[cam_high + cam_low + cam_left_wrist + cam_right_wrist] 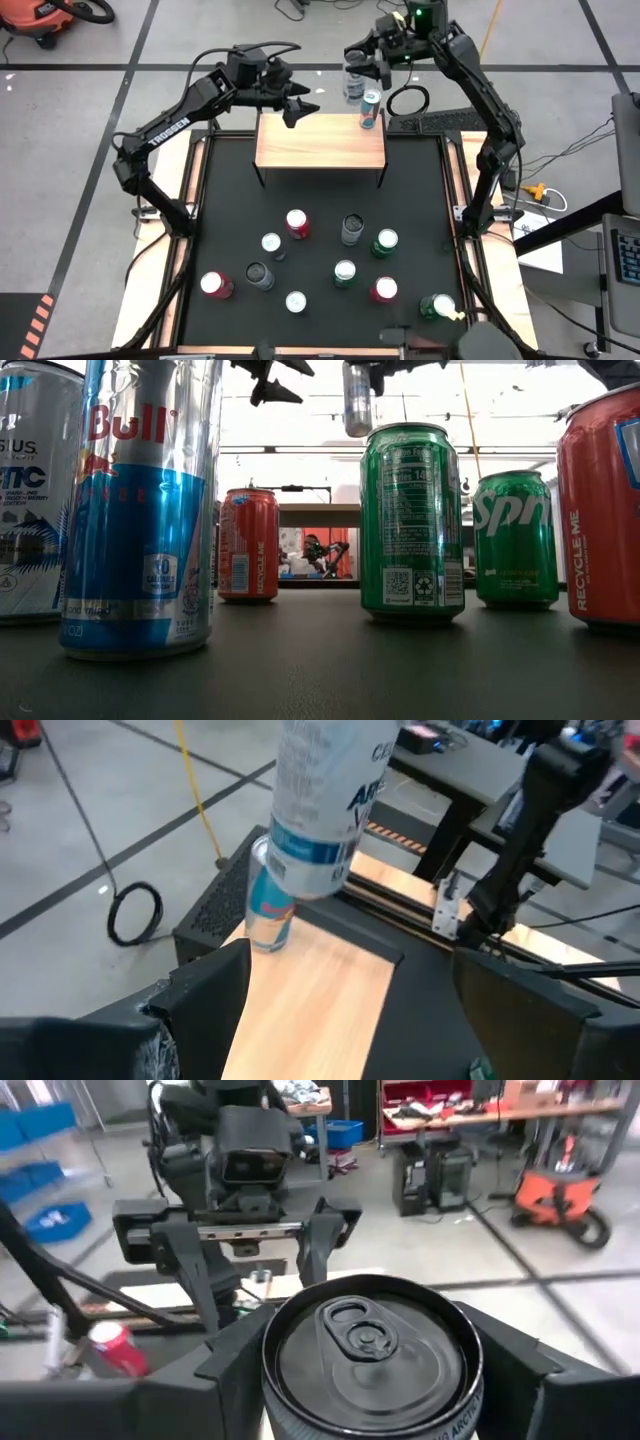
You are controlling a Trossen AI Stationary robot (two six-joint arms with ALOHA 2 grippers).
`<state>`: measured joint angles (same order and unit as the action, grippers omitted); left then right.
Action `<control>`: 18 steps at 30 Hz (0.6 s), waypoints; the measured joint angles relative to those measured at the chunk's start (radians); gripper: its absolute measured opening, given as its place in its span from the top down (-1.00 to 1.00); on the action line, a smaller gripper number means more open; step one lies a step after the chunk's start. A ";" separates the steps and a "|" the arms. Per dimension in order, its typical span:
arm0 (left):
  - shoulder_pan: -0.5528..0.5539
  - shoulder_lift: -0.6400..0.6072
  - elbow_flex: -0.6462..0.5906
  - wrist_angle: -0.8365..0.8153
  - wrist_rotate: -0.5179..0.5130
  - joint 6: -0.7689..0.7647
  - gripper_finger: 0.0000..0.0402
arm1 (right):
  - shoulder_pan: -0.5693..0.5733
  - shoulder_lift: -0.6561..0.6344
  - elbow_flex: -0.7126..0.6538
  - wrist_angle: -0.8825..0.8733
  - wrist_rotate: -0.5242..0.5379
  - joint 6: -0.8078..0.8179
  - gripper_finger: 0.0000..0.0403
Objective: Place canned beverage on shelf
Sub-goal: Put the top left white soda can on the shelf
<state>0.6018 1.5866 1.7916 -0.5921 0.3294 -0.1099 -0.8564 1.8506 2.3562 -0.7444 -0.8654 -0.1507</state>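
High view first: we are seeing the right gripper (357, 68) hanging beyond the far right corner of the shelf (320, 140), its fingers closing around a pale silver can (353, 86) and keeping it up in the air, off the board. Right wrist view is showing us that same can's dark lid (372, 1343) filling the space between the two dark fingers (232, 1350), which are pressing against its sides, so the jaws are standing partly apart, only as wide as the can. Left wrist view is showing the held can (325, 800) tilting above a blue and silver can (370, 109) that is standing upright on the far right corner of the light-wood board, the two looking close but we cannot tell whether they are touching. We are finding the left gripper (296, 106) hovering over the far left part of the shelf, its fingers (205, 985) spreading wide with nothing between them. Low view is giving us both grippers only at the top edge, with the held can (357, 398) hanging there. On the black table (225, 200) nearer to us, red, green, silver and dark cans are standing scattered, among them a red can (297, 222) and a green can (386, 242), all well apart from the shelf.
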 joint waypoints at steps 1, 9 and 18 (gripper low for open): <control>-0.005 -0.002 0.000 0.000 0.001 0.001 -0.73 | 0.004 -0.003 0.000 -0.012 -0.001 0.018 -0.18; -0.043 -0.020 0.001 -0.072 0.013 0.023 -0.73 | 0.056 -0.069 0.000 -0.193 -0.054 0.020 -0.15; -0.089 -0.029 0.001 -0.138 0.018 0.071 -0.73 | 0.135 -0.262 0.000 -0.264 0.081 0.106 -0.16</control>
<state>0.5125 1.5574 1.7924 -0.7297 0.3472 -0.0387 -0.7214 1.5882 2.3562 -1.0082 -0.7844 -0.0448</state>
